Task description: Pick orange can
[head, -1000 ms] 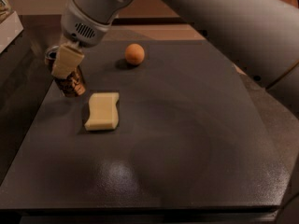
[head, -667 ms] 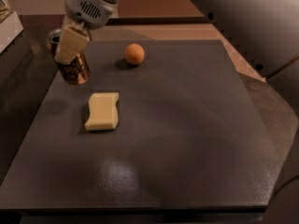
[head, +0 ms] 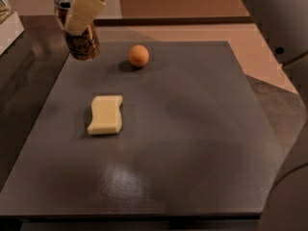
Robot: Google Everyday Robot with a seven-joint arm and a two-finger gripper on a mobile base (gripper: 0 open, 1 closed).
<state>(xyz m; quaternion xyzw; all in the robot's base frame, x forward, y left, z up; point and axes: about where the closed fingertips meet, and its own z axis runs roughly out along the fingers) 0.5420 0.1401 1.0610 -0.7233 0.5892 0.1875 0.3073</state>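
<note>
I see the sponge lying on the table, left of its middle. Behind the sponge and a little to its right, the round fruit sits on the table. Farther behind the sponge, slightly to its left, over the table's far left corner, my gripper clasps the tilted orange can.

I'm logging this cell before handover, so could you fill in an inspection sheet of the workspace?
Surface: dark table, matte.
Job's things: orange can, tilted, held over the far left corner, seemingly lifted off the surface.
Clutter: round orange fruit toward the far edge; pale yellow sponge nearer, left of centre; the two lie apart.
Grippers: pincer shut on orange can.
Cables: nothing seen.
Surroundings: grey robot arm at right.
</note>
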